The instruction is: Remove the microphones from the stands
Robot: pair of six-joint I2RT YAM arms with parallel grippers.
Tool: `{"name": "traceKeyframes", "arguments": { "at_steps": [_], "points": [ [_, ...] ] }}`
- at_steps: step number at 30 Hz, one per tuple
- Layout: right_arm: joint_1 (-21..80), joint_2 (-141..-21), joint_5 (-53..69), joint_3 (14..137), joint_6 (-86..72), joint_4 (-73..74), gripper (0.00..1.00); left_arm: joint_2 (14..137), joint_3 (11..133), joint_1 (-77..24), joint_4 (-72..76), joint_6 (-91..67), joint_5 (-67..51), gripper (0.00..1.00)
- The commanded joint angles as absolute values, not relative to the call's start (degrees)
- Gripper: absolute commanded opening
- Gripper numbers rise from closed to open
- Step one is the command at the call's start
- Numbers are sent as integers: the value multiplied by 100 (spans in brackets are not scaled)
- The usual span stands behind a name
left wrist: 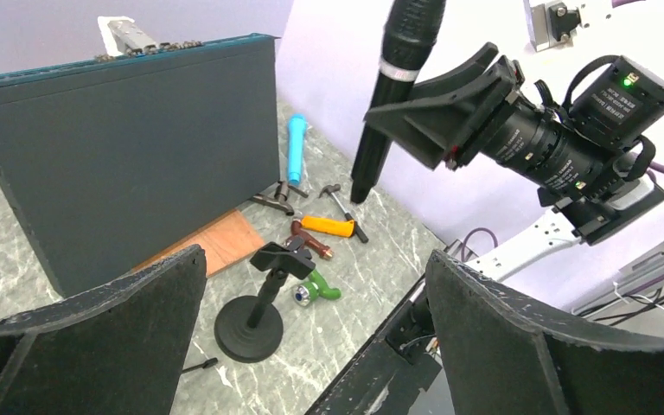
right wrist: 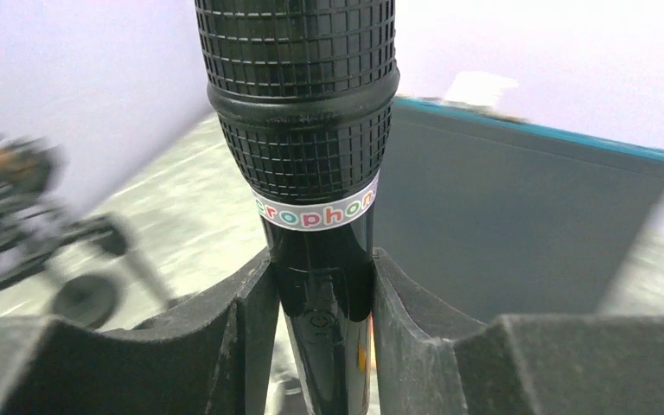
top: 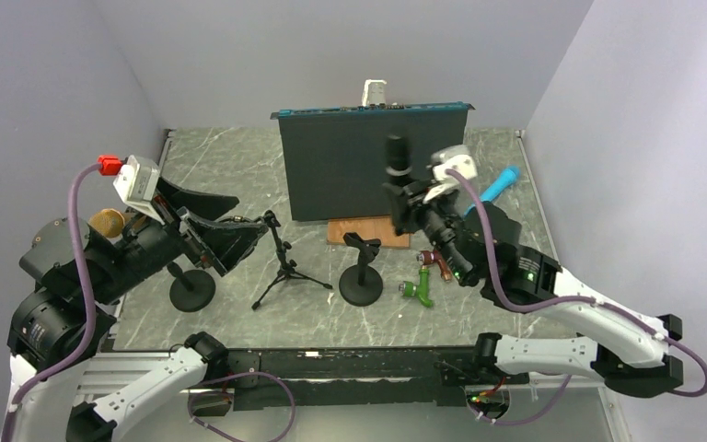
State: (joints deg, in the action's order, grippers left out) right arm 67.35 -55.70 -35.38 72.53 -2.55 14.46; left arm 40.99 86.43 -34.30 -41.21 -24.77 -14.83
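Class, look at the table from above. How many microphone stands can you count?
3: the left stand, round-based; the tripod in the middle; the right stand, round-based, just right of the tripod. The board may hide more.

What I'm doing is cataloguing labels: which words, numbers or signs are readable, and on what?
"crophon": coloured letters on the white band around the black mesh-headed microphone; the ends curve away.
Print on the black camera box with the green light: too small to read.

Pale lilac walls [top: 239, 55] around a grey marbled tabletop [top: 230, 157]
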Motion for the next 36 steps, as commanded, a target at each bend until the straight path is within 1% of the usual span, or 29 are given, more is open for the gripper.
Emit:
{"name": "traceKeyframes", "arguments": {
  "at_steps": [1, 2, 3, 8, 12, 15, 17, 21, 26, 30, 36],
  "points": [
    [6311, -5126, -6045, 6712, 493, 850, 0, 4030, 8595, -3428, -4208, -2370, -1224, 99],
    [5963, -5050, -6094, 6593, 382, 897, 0, 4034, 8585, -3424, -4232, -2369, -1196, 99],
    [5530, -5018, -5848, 6542, 142, 1123, 0, 4034, 8556, -3425, -4229, -2390, -1176, 99],
    [2620, -5407, -4202, 6425, -1195, 2040, 0, 4053, 8428, -3424, -4151, -2462, -1341, 99],
    [1129, -6511, -3060, 6548, -2029, 2342, 0, 4017, 8315, -3425, -4153, -2520, -1319, 99],
    [229, -7417, -2584, 6794, -2679, 2572, 0, 3931, 8182, -3423, -4063, -2591, -1409, 99],
    [-292, -7882, -2048, 6898, -2983, 2487, 0, 3893, 8118, -3425, -4065, -2650, -1424, 99],
    [-881, -8650, -1649, 7048, -3547, 2436, 0, 3695, 7879, -3427, -3979, -2784, -1431, 99],
    [-1023, -9225, -1980, 7129, -3924, 2300, 0, 3548, 7770, -3428, -4077, -2823, -1329, 99],
    [-1129, -9500, -2168, 7172, -3989, 2213, 0, 3520, 7771, -3428, -4171, -2794, -1328, 99],
    [-1262, -9664, -2121, 7071, -4119, 1866, 0, 3484, 7719, -3427, -4160, -2820, -1310, 99]
  ]
}}
